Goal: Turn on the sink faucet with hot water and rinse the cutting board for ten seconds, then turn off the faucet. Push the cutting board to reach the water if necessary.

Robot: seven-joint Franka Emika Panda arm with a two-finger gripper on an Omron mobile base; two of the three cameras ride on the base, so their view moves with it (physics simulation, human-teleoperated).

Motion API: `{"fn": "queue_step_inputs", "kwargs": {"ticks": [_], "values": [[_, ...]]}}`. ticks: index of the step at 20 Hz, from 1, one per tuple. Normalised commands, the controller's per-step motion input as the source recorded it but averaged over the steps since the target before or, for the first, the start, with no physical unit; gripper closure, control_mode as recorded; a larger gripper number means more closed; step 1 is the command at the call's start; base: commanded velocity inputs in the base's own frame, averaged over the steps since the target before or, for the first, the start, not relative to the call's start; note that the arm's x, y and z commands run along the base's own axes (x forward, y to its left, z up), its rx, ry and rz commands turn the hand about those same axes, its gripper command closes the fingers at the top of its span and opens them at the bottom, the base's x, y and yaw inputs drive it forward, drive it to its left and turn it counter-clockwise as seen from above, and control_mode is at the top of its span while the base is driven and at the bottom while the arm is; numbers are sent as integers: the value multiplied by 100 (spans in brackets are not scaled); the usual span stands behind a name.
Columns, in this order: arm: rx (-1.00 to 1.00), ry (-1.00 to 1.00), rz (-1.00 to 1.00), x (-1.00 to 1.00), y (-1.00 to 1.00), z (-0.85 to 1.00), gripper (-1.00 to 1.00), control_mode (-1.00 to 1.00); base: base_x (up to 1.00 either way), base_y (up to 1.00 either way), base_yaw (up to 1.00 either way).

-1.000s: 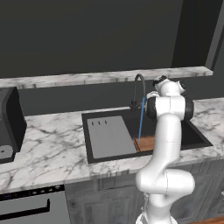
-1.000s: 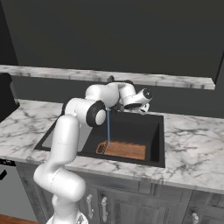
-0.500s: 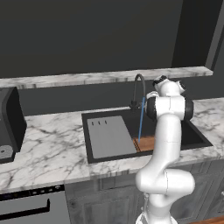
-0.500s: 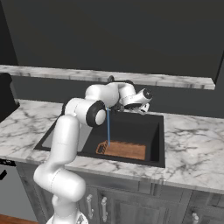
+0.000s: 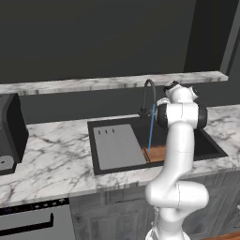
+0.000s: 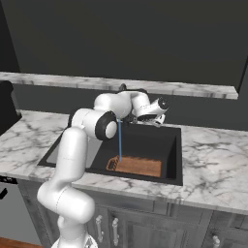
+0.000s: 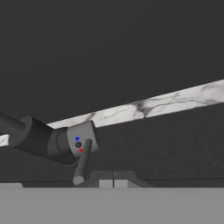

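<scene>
The thin dark sink faucet (image 5: pixel 149 95) arches over the black sink (image 5: pixel 92 149). A straight light-blue stream of water (image 5: pixel 150 132) drops from its spout onto the left end of the brown cutting board (image 5: pixel 155 153), which lies flat on the basin floor. From the right, the water (image 6: pixel 119 139) meets the cutting board (image 6: pixel 139 166) near its left edge. My gripper (image 6: pixel 151 121) hovers over the sink's back rim. In the hand view the faucet base (image 7: pixel 78 141) shows blue and red dots, with its lever (image 7: pixel 82 162) just left of my shut, empty gripper (image 7: pixel 113 180).
A large grey slab with three slots (image 5: pixel 117 146) fills the sink's left half. A dark appliance (image 5: pixel 10 134) stands on the marble counter (image 5: pixel 51 161) at far left. A marble ledge (image 5: pixel 108 84) runs along the dark back wall. Cabinet fronts sit below.
</scene>
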Motion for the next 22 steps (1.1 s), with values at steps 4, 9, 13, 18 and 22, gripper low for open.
{"fn": "queue_step_inputs", "kwargs": {"ticks": [4,9,13,18,22], "values": [[-1,0,0,0,30,0,100,-100,0,0,0],[-1,0,0,0,33,0,100,-100,0,0,0],[0,0,0,0,34,0,100,-100,0,0,0],[0,0,0,0,29,0,100,-100,0,0,0],[0,0,0,0,26,0,100,-100,0,0,0]]}}
